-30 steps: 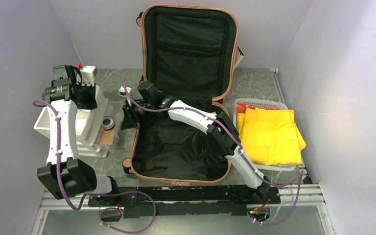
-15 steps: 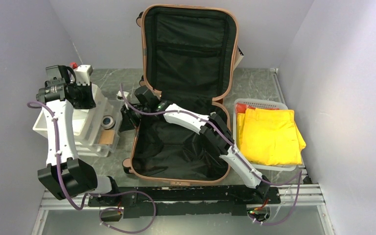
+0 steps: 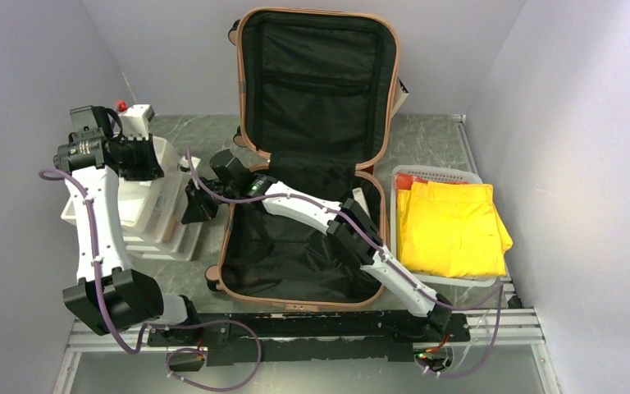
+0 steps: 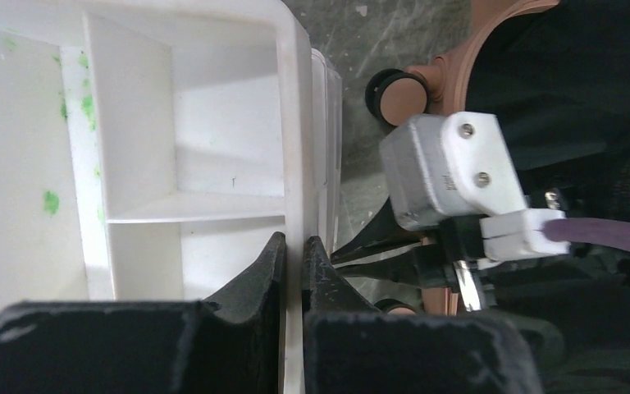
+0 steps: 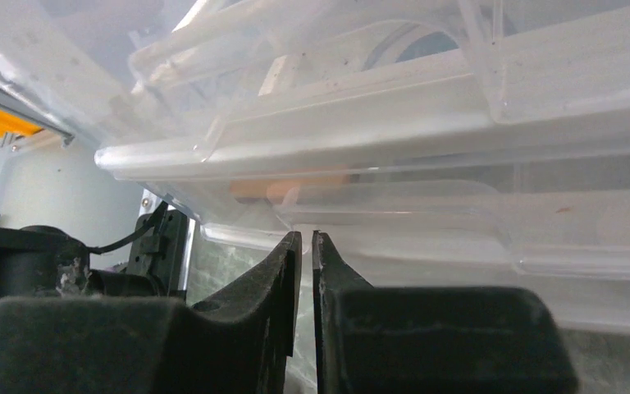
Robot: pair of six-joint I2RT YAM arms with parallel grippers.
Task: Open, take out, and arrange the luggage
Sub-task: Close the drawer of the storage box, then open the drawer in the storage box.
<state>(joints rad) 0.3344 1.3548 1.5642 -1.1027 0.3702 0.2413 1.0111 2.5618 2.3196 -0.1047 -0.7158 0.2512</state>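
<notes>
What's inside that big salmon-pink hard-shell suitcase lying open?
Inside the salmon-pink suitcase, only black fabric lining shows. The white right arm crosses it, hiding part of the floor.

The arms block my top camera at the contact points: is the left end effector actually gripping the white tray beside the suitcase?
Observer: Yes; the left wrist view shows the left end effector closed on the side wall of the white tray.
Operator: And the right one?
Observer: The right end effector is pinched on the thin lip of a clear bin.
Operator: Anything in the tray?
Observer: The compartments in view are empty, only green flecks.
</notes>
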